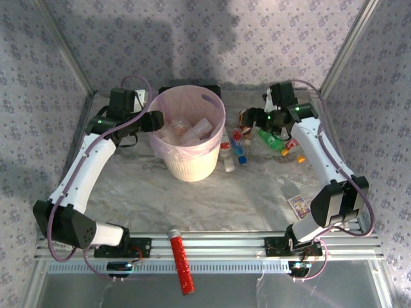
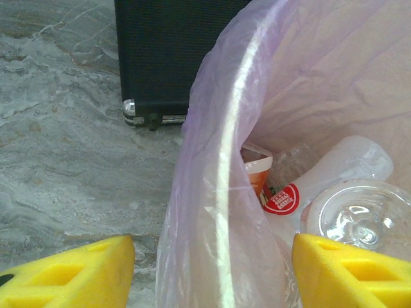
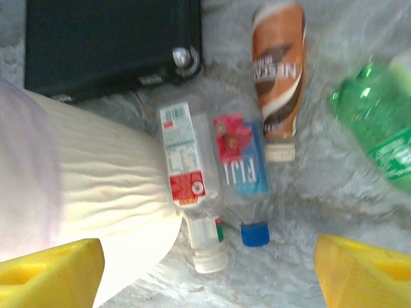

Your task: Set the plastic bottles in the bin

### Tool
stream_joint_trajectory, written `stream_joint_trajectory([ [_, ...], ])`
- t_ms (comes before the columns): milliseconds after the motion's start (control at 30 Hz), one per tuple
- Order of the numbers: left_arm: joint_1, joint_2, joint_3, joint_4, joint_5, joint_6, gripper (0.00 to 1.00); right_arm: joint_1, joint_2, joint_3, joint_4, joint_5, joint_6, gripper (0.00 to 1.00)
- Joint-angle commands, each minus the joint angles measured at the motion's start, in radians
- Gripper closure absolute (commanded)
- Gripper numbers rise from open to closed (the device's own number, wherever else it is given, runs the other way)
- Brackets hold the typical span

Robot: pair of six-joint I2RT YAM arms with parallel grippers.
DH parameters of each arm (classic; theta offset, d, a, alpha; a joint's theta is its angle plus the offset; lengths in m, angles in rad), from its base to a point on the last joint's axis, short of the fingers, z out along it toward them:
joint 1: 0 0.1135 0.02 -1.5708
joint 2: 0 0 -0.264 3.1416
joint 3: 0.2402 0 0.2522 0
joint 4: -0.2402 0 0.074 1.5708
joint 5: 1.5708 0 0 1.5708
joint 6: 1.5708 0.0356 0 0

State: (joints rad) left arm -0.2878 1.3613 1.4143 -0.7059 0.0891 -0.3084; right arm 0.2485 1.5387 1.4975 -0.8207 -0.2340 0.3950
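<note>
A: Right pincer (image 3: 207, 273) is hovering spread over the Fiji bottle (image 3: 243, 163), which is lying on the desk (image 3: 308, 218) near the bin (image 3: 96, 192).
B: Left pincer (image 2: 209, 273) is gaping too (empty). The bottle is looking light and slick, so mid-label is probably the best grip.

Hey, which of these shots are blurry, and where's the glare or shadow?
Right wrist: motion-blurred, labels on the bottles smeared, the bin blown out white. Left wrist: sharp, with glare streaking the bin's rim. Top external: soft, a dark shadow across the back wall.
</note>
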Motion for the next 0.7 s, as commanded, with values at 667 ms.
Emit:
stream_joint_trajectory([
  [667,0.008,-0.039,-0.020,-0.018,-0.017,-0.002,0.34,0.188,0.232,-0.292,0.216,-0.077,0.073,0.30],
])
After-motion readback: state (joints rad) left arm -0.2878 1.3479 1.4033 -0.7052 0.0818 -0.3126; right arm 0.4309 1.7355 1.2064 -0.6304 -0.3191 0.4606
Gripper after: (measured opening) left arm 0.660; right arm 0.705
